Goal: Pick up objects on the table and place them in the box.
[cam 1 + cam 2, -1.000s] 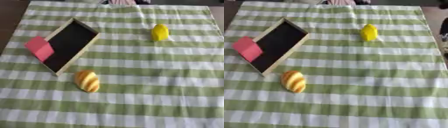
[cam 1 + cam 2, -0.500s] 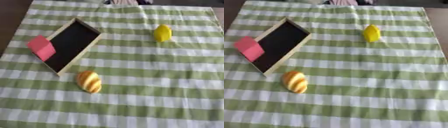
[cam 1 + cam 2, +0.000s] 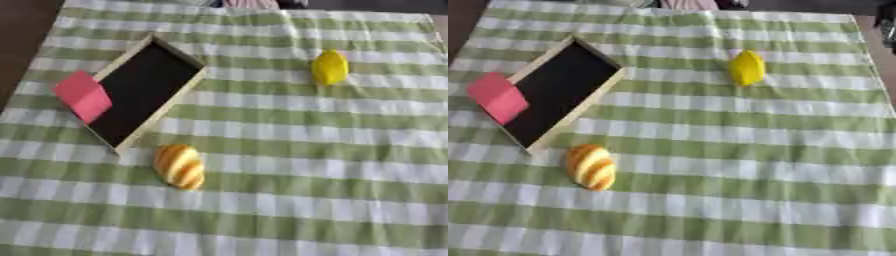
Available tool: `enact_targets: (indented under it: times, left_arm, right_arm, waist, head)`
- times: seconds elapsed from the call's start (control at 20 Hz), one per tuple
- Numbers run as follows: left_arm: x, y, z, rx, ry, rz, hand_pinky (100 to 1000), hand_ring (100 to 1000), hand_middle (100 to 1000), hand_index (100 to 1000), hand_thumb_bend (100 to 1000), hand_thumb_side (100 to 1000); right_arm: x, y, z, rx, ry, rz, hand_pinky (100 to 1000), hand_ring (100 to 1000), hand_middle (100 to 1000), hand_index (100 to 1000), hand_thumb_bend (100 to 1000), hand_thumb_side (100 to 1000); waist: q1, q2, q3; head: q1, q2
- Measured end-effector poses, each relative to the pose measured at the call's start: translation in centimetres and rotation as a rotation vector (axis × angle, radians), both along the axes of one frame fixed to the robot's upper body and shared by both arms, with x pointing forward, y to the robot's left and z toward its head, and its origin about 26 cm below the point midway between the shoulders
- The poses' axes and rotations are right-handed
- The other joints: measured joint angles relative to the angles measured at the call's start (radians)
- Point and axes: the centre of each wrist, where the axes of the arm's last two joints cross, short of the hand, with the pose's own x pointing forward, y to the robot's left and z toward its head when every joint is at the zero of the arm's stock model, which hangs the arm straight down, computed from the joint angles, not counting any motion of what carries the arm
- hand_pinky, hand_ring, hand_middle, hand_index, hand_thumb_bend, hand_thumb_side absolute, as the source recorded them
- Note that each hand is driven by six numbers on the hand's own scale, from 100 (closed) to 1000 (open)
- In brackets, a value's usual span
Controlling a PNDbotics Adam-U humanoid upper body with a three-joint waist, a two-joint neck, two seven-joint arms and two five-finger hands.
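Both eye views show table edge [image 3: 880, 60]

No writing, label, brand, number or sign can be read on anything in either view
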Motion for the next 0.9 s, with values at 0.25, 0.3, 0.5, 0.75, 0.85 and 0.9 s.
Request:
enact_targets:
  times: [0.25,0.3,0.5,0.75,0.85,0.9]
  left_arm:
    - [0.1,-0.1,0.1,-0.017,0.002,-0.023,698,787,754,846,100,492]
    - [0.1,-0.1,0.1,-0.018,0.002,-0.024,698,787,754,846,100,492]
    - [0.1,-0.1,0.1,-0.020,0.005,-0.027,697,786,753,846,100,497]
    - [0.1,-0.1,0.1,-0.020,0.008,-0.028,697,786,754,845,100,499]
    - [0.1,-0.1,0.1,-0.019,0.009,-0.030,697,786,754,844,100,501]
    - [0.1,-0.1,0.2,-0.020,0.011,-0.031,697,786,754,844,100,502]
  right_arm:
    - [0.2,0.6,-1.5,-0.122,0.131,0.010,974,1000,894,934,100,424]
    - [0.2,0.6,-1.5,-0.142,0.147,0.007,974,1000,893,935,100,426]
    - [0.2,0.6,-1.6,-0.221,0.203,0.001,969,1000,898,953,100,460]
    - [0.2,0.6,-1.5,-0.318,0.251,0.018,959,1000,891,947,135,457]
    - [0.3,0.7,-1.3,-0.355,0.263,0.028,956,1000,887,946,140,443]
    - [0.5,0.9,-1.1,-0.370,0.262,0.035,955,1000,886,946,145,438]
  waist:
    - [0.000,0.000,-0.005]
    - [0.000,0.000,-0.005]
    - [0.000,-0.001,-0.010]
    - [0.001,-0.001,-0.010]
    - [0.002,-0.001,-0.009]
    - [0.002,-0.001,-0.008]
  head:
    - [-0.002,0.001]
    - [-0.002,0.001]
    - [0.000,0.001]
    - [0.004,0.001]
    - [0.004,0.001]
    - [0.004,0.001]
